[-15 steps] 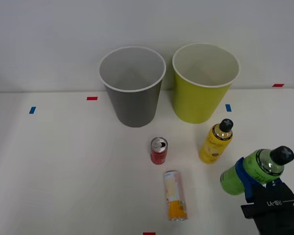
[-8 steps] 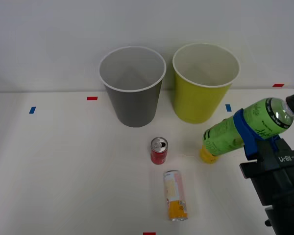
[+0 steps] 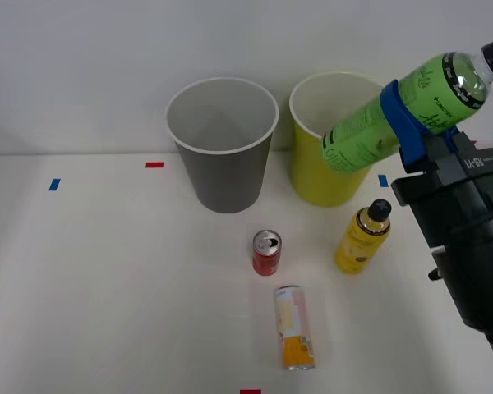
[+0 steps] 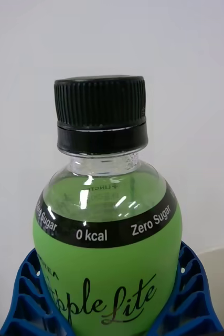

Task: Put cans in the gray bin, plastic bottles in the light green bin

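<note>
Now, two cans on table: red can (image 3: 266,252) upright, cream-and-orange can (image 3: 293,327) lying. Two bottles: yellow bottle (image 3: 362,236) standing, green bottle (image 3: 398,112) clamped in right gripper (image 3: 412,123), tilted above light green bin (image 3: 338,162). Gray bin (image 3: 222,146) held nothing.

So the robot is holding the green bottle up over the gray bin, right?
Not quite. In the front view the green bottle, clamped in the right gripper, hangs tilted in front of the light green bin, not the gray bin.
</note>
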Controlling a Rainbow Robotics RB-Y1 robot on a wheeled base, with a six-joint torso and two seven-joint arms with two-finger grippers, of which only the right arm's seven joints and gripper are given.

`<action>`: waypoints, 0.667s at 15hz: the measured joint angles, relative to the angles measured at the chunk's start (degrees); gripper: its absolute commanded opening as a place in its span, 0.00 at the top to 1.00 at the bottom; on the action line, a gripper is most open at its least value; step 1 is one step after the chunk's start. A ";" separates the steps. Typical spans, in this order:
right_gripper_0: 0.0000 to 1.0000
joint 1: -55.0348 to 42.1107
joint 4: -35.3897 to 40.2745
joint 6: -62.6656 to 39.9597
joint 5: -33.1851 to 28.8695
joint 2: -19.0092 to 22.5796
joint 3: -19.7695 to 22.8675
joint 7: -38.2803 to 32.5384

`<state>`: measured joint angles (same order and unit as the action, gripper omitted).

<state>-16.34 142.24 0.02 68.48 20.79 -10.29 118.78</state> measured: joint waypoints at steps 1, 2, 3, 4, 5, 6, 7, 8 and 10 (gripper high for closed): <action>1.00 3.01 -2.25 -1.91 -0.14 -1.39 1.22 0.03; 1.00 5.53 -4.49 -3.67 -0.39 -2.78 2.37 0.12; 1.00 7.80 -6.36 -5.27 -0.66 -3.93 3.41 0.24; 1.00 10.55 -8.26 -6.72 -0.93 -5.01 4.45 0.34; 1.00 13.22 -10.63 -8.11 -1.28 -6.07 5.51 0.45; 1.00 16.10 -13.28 -8.88 -1.70 -6.98 6.35 0.62; 1.00 18.63 -15.79 -9.23 -2.10 -7.74 7.00 0.81; 1.00 20.71 -17.95 -9.37 -2.46 -8.24 7.49 0.95; 1.00 24.87 -23.54 -9.49 -3.27 -8.87 8.09 1.29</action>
<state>8.53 118.70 -9.47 65.21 11.92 -2.20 120.07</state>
